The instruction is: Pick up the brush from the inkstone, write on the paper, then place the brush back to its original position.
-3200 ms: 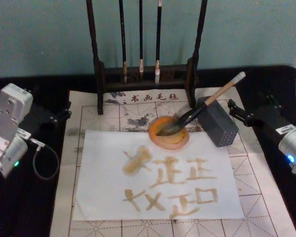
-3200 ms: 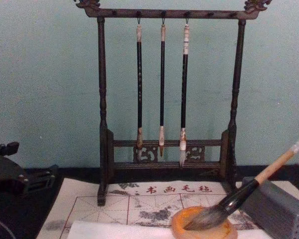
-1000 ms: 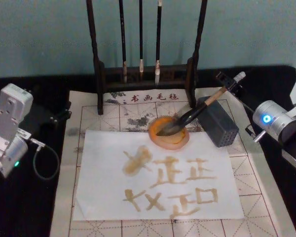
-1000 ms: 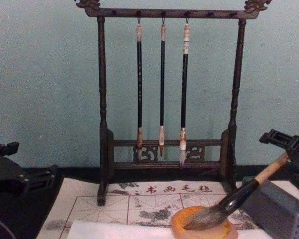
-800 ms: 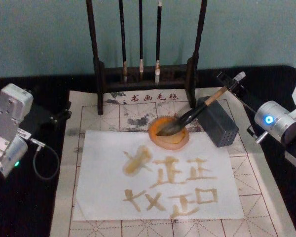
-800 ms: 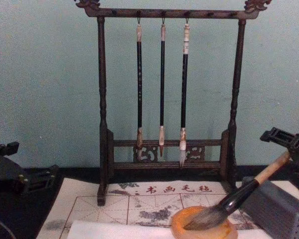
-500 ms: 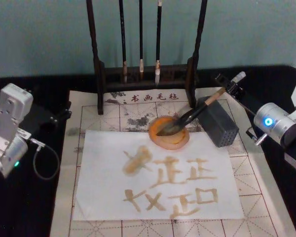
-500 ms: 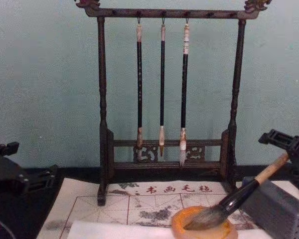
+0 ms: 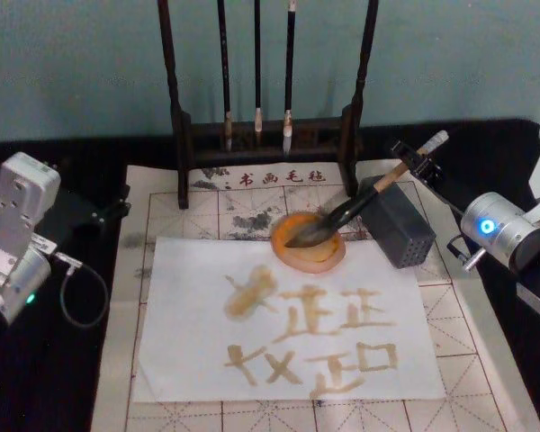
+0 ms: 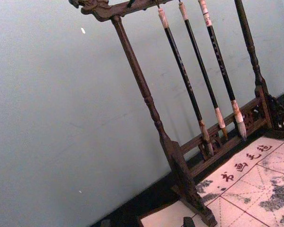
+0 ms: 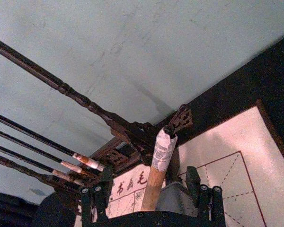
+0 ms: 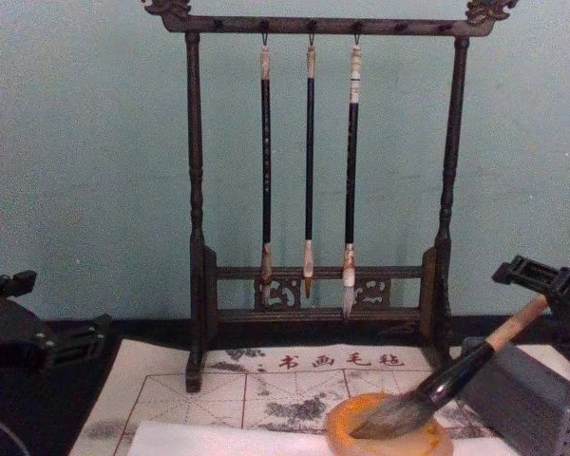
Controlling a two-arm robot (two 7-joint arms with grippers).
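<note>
The right gripper (image 9: 412,165) is waiting unclenched, one finger on each side of the upper handle of the brush (image 9: 346,209). The tuft is lying in the inkstone (image 9: 292,258). I think it should be centring on the wood before closing, then lifting straight. The left gripper (image 9: 103,211) is sitting parked at the left.

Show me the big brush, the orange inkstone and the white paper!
brush (image 9: 351,209): head view, on its black lower section.
inkstone (image 9: 313,262): head view, on its orange near rim.
paper (image 9: 184,297): head view, on a bare white patch.
</note>
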